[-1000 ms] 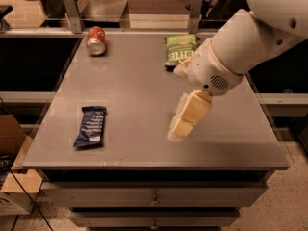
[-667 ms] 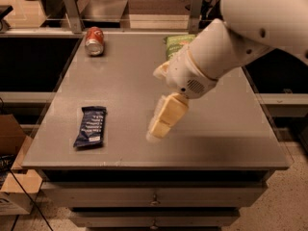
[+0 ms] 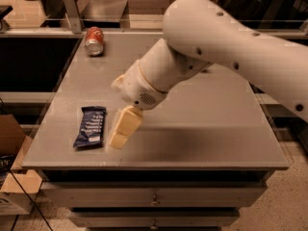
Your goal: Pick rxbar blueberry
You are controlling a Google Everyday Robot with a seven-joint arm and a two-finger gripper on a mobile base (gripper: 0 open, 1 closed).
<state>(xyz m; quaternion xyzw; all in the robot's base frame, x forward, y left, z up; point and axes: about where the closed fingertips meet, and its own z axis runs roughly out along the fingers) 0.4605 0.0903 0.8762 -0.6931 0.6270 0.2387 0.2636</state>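
Rxbar blueberry [image 3: 90, 126] flat on the grey table [image 3: 207, 129], in the front-left part, well inside the edges. Long side running roughly front to back, dark blue wrapper facing up with lines of white text, crimped ends toward the near and far sides. Just to its right, the gripper [image 3: 118, 139]: pale yellow, angled down and slightly left, tip low beside the bar's near right corner, with a narrow strip of bare table between the two. Not touching the bar; contact with the tabletop impossible to tell. Spread wide, though with only one pale block in sight from this angle. Above the gripper, a rounded white wrist housing [image 3: 144, 88] with a small round grille. Beyond that, the thick white arm [image 3: 226, 42] sweeping up and out toward the right edge, covering much of the table's far right. Near the far left corner of the table, a red soda can [image 3: 94, 40], apparently lying on its side, well apart from the bar. Under the tabletop, grey drawers [image 3: 154, 198] with a small handle. On the floor to the left, a cardboard box [image 3: 8, 143].
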